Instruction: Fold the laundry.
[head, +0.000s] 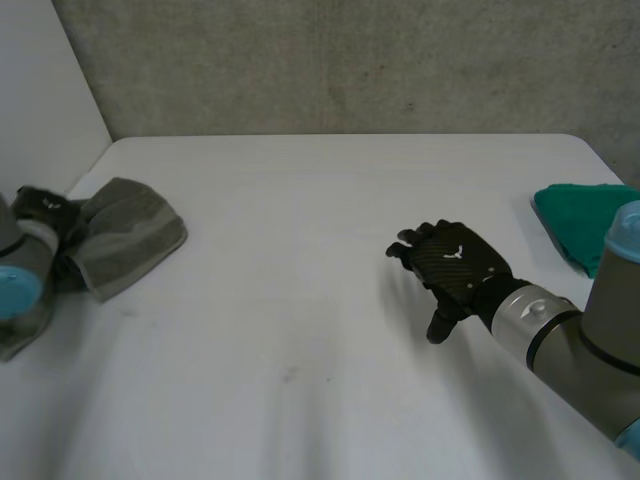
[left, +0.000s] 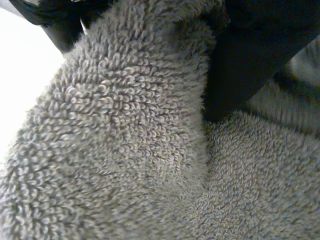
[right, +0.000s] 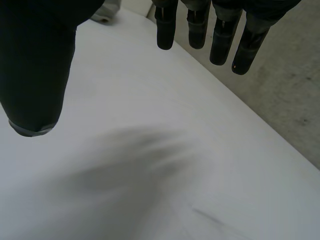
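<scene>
White table (head: 300, 190): left hand (head: 40, 207) clutches grey towel (head: 130, 235) lying crosswise, right hand (head: 455, 265) spread

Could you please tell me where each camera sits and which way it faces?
Head view: behind the arms, looking down at the white table; left hand and right hand show.
Left wrist view: on that wrist, facing the grey towel its hand grips.
Right wrist view: on that wrist, facing bare table past open fingers.
Shared: head and left wrist views both show the grey towel.
</scene>
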